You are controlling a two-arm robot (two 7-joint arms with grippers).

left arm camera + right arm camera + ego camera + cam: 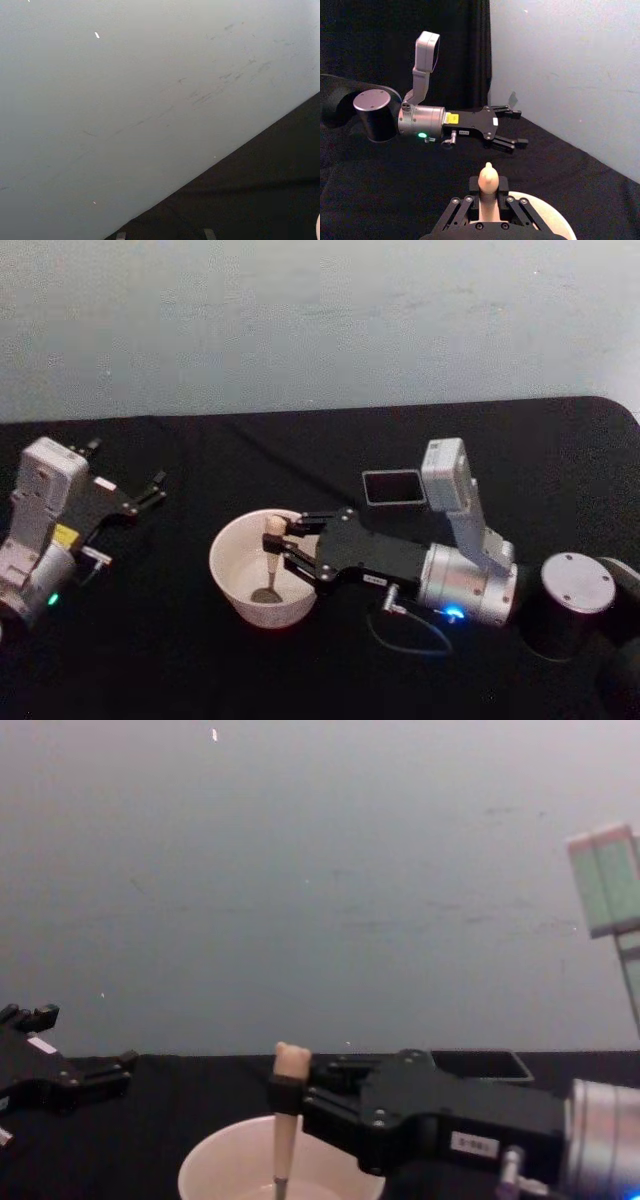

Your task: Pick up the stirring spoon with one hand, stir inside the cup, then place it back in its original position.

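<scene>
At worktop (180, 660) centre: stirring spoon (271, 565), upright, bowl low inside the cup (225, 540), handle clamped by the right pincer (275, 540), a hold suited to stirring. Farther right: dark holder (393, 486), awaiting its return. Left: left pincer (155, 490), spread, parked.

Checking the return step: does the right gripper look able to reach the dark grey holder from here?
Probably yes. The right gripper, shut on the stirring spoon inside the cup, has the holder close behind its arm, open top uncovered, nothing standing between. The left gripper is parked left.
</scene>
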